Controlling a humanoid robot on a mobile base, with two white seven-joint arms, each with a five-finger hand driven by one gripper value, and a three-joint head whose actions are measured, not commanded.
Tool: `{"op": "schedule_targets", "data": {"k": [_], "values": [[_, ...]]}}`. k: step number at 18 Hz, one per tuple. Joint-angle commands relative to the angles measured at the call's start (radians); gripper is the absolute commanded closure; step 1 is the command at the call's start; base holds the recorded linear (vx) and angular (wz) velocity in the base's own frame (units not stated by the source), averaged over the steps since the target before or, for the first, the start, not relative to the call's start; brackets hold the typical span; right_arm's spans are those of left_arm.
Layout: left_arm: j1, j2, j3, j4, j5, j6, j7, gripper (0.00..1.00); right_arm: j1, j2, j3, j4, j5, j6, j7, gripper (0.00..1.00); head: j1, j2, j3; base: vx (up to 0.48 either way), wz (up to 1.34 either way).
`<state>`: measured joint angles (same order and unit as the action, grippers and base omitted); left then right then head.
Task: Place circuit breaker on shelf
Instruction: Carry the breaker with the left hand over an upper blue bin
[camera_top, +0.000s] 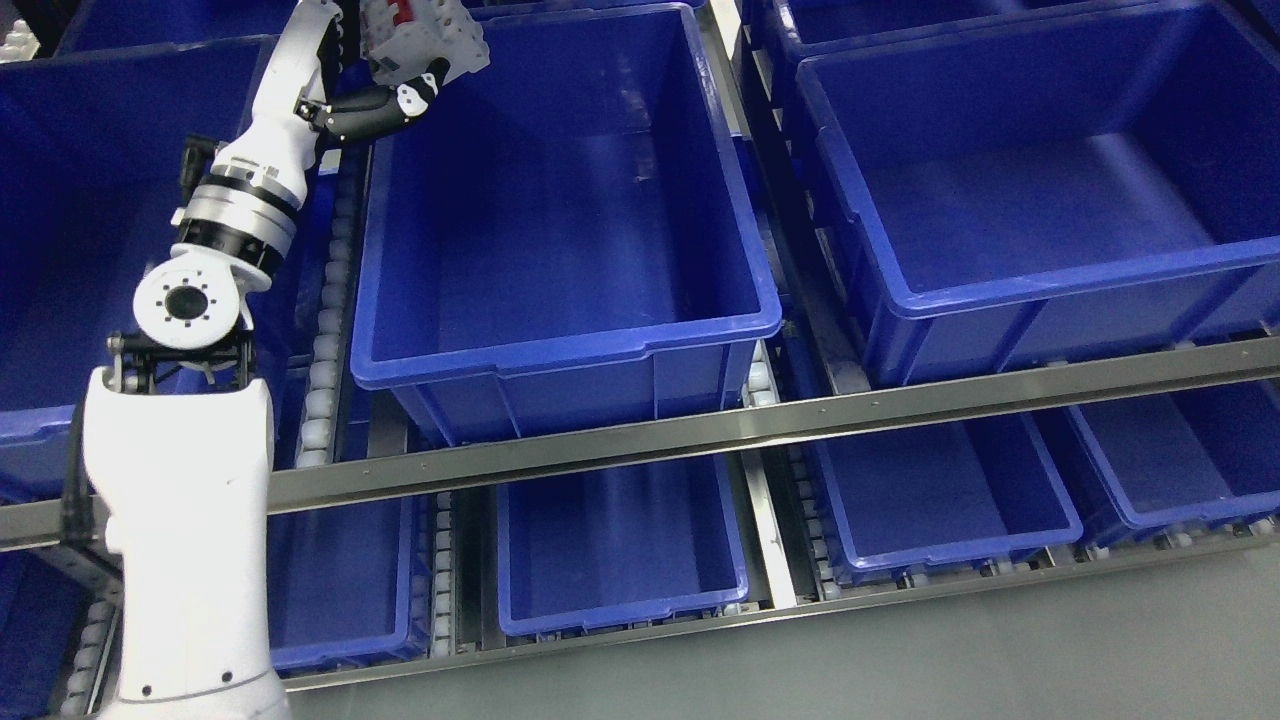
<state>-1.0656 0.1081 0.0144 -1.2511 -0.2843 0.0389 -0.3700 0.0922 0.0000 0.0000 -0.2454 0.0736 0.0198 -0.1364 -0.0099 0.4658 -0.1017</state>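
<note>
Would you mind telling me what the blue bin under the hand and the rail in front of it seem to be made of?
The blue bin looks like moulded plastic, semi-glossy: uniform colour, rounded rim, soft light reflections. The rail seems to be bare metal, likely steel or aluminium, given its grey brushed sheen.

Single head view, looking steeply down, close over blue bins (560, 250) on shelf rails (760, 425)

Roller shelf (760, 425) — blue bins (560, 250)
</note>
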Motion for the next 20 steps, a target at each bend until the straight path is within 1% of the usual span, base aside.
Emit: {"op": "schedule_targets", "data": {"k": [1, 3, 4, 10, 13, 16, 20], "values": [[-0.190, -0.007, -0.151, 0.490, -0.160, -0.001, -0.073, 0.84, 0.000, -0.017, 0.020, 0.000, 0.000, 0.058, 0.000, 0.00, 0.0000, 0.000, 0.000, 0.113, -0.22], [-0.215, -0.033, -0.160, 0.577, -0.232, -0.010, -0.098, 0.84, 0.000, -0.017, 0.020, 0.000, 0.000, 0.058, 0.000, 0.00, 0.0000, 0.000, 0.000, 0.129, -0.24], [-0.215, -0.034, -0.160, 0.605, -0.263, -0.013, -0.107, 0.84, 0.000, -0.017, 0.020, 0.000, 0.000, 0.058, 0.000, 0.00, 0.0000, 0.000, 0.000, 0.145, -0.26], [-0.174, -0.004, -0.162, 0.625, -0.288, -0.014, -0.115, 0.84, 0.000, -0.017, 0.020, 0.000, 0.000, 0.058, 0.000, 0.00, 0.0000, 0.000, 0.000, 0.116, -0.20], [-0.168, 0.038, -0.162, 0.624, -0.294, -0.014, -0.158, 0.84, 0.000, -0.017, 0.020, 0.000, 0.000, 0.058, 0.000, 0.00, 0.0000, 0.000, 0.000, 0.073, -0.10], [-0.169, 0.045, -0.169, 0.628, -0.296, -0.014, -0.161, 0.84, 0.000, -0.017, 0.020, 0.000, 0.000, 0.058, 0.000, 0.00, 0.0000, 0.000, 0.000, 0.037, -0.04], [-0.171, 0.036, -0.228, 0.670, -0.296, -0.008, -0.159, 0.81, 0.000, -0.017, 0.020, 0.000, 0.000, 0.058, 0.000, 0.00, 0.0000, 0.000, 0.000, 0.013, -0.02]]}}
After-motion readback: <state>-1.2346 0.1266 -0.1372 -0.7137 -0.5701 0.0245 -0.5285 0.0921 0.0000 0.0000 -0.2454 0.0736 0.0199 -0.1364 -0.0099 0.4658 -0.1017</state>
